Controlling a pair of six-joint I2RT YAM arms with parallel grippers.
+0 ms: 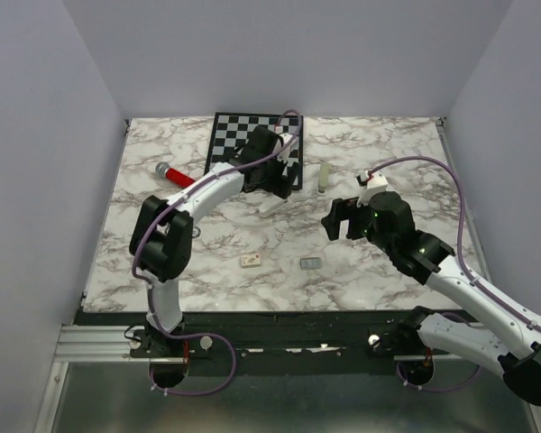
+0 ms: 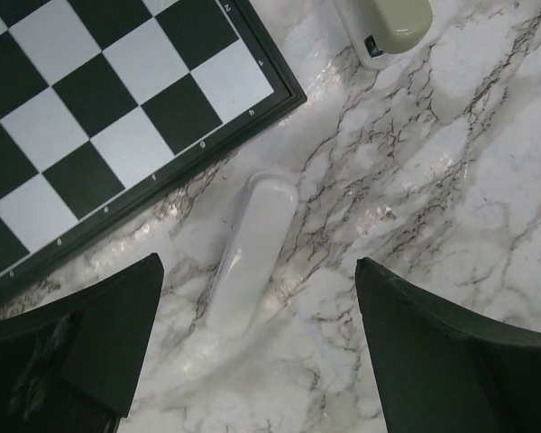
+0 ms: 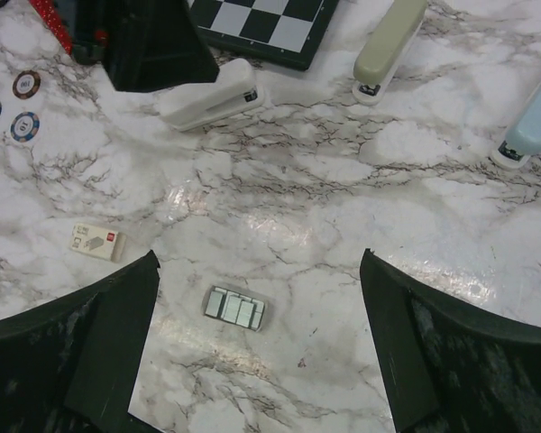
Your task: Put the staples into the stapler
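Lying flat on the table (image 3: 343,180) under the right hand (image 3: 259,255), which is spread wide and empty: the staples (image 3: 235,309), probably light, stiff but brittle, thin and apt to skid on glossy marble. Best pinched gently across the long edges, low to the surface. Farther off, left hand (image 2: 257,263) likewise spread and empty over the white stapler (image 2: 248,280); small box (image 3: 96,242), beige stapler (image 3: 389,45), pale blue stapler (image 3: 532,126) and chessboard (image 2: 90,117) around, none seen between staples and white stapler.

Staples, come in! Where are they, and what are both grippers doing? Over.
Left gripper open over white stapler. Right gripper open above the staples, not touching. Staples flat on marble table, nothing lying on them.
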